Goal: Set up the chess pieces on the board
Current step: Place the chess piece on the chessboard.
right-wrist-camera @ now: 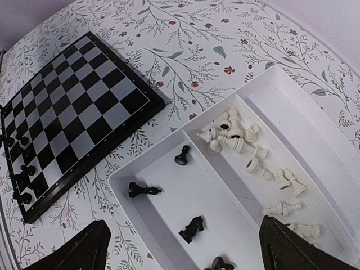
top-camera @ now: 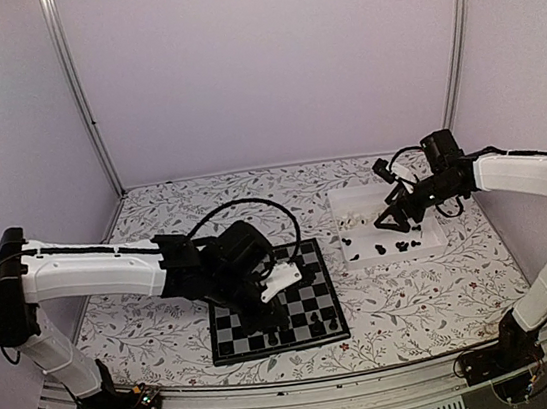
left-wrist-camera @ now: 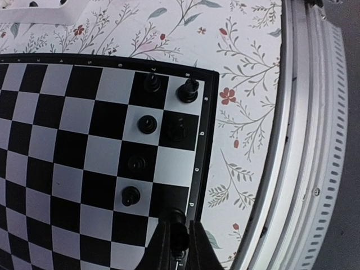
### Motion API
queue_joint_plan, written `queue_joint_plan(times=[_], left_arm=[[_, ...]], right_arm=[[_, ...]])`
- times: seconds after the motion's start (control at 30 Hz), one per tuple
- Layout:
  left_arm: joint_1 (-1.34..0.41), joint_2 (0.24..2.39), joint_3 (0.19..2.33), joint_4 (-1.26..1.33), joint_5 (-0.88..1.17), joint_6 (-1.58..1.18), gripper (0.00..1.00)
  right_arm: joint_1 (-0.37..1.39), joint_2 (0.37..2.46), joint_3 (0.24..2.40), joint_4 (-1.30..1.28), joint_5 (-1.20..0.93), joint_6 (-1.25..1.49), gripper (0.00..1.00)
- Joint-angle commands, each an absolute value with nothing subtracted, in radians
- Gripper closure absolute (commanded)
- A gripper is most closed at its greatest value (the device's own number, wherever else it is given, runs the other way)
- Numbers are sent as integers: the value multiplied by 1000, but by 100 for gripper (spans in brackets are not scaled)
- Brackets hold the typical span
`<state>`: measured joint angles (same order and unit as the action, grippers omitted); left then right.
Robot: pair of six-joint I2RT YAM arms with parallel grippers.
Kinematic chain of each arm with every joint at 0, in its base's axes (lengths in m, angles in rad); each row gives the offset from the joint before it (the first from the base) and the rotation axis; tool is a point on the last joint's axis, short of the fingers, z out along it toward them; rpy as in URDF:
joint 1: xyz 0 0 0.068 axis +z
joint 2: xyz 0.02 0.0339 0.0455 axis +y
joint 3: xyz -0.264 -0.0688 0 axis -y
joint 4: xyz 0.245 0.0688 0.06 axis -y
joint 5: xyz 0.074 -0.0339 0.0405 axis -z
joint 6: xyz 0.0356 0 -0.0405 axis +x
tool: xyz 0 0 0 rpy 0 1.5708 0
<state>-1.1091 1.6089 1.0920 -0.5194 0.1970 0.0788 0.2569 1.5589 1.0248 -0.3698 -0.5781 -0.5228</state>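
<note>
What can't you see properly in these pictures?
- Top view: the left arm covers part of the board.
- Left wrist view: fingers of the left gripper hide the base of the gripped piece.
- Right wrist view: the bottom edge cuts off one black piece in the tray.
- Top view: the tray pieces are too small to name.

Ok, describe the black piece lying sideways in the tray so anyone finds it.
Start at the white tray beside the board; black pieces sit in its board-side compartment. The toppled piece lies closest to that compartment's outer wall, stretched flat, base toward the wall.
</note>
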Motion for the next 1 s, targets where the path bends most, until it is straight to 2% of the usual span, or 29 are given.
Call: queue_joint_plan(times=[0.0, 0.7, 0.97], left_arm=[[-1140, 1648, 1111, -522, 178, 78, 91], [-1169, 1713, 1119, -505, 127, 64, 89], [-1173, 1723, 1124, -501, 126, 61, 82]], right_arm=[[258, 1548, 1034, -357, -651, -552, 4], [259, 1580, 1052, -393, -682, -574, 2], [259, 1581, 1055, -409, -704, -586, 1]])
